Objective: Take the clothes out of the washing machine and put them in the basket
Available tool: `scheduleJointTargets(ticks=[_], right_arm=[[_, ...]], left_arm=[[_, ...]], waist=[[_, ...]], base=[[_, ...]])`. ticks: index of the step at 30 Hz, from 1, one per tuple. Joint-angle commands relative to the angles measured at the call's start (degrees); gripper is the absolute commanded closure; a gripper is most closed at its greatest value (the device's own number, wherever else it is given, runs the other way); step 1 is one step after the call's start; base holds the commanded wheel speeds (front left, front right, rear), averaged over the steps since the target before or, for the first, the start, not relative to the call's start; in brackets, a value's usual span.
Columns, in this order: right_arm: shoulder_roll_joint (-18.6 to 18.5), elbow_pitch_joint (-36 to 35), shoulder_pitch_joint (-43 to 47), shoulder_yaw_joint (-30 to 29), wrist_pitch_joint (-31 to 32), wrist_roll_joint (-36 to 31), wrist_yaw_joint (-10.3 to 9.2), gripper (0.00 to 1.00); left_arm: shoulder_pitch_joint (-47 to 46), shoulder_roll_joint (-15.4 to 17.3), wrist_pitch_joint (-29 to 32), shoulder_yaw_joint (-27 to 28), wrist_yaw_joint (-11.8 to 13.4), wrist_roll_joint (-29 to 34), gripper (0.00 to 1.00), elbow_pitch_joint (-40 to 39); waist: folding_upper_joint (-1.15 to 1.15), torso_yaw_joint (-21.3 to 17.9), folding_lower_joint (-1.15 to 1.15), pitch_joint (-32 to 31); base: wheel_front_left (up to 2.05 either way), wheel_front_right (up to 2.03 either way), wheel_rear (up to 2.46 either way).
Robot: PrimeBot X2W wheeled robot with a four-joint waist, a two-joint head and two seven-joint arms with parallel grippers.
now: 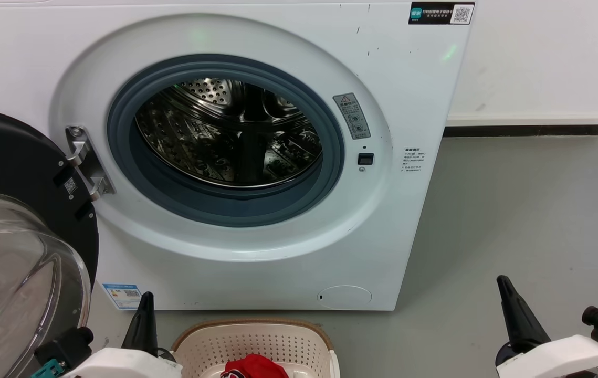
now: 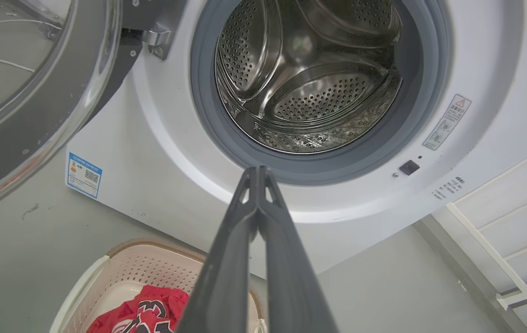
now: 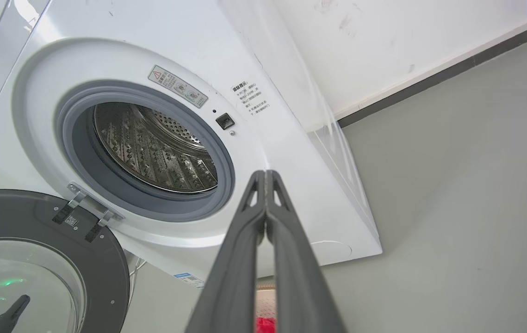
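Directly in front of the washing machine [image 1: 288, 257], below its porthole, stands the basket [image 1: 256, 344]; the clothes [image 1: 254, 366] lie inside it as a bunched red heap with no distinct long axis. Drum [image 1: 228, 131] of the washing machine: bare perforated steel across every visible part, no fabric seen; its lowest front section is hidden behind the grey rubber rim, so removal is judged complete or nearly so. Door [image 1: 20, 226]: swung fully open on the hinge side of the washing machine. Left gripper [image 1: 146, 299]: fingers pressed together, holding nothing, low in front of the washing machine, just beside the basket on the hinge side, pointing up toward the porthole. Right gripper [image 1: 503, 283]: fingers likewise closed and empty, past the latch-side edge of the washing machine, well apart from the basket. The left arm is therefore nearer to both porthole and clothes; any final check of the drum would suit it, reaching upward and forward, away from the heap.
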Motion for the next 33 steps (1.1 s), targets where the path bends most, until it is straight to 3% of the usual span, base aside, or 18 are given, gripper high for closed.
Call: scheduleJointTargets(ticks=[1, 33], right_arm=[[-0.5, -0.14, -1.88, -0.18, 0.08, 2.71, 0.0, 1.0], [-0.85, 4.25, -5.99, -1.48, 2.01, 26.8, 0.0, 1.0]], left_arm=[[-1.94, 0.07, 0.5, 0.5, -0.36, -2.43, 1.0, -0.42], [-5.3, -0.78, 5.59, 2.91, -2.69, -24.96, 1.0, 1.69]], waist=[[0.0, 0.01, 0.0, 0.07], [0.0, 0.2, 0.0, 1.27]], base=[[0.0, 0.0, 0.0], [0.0, 0.0, 0.0]])
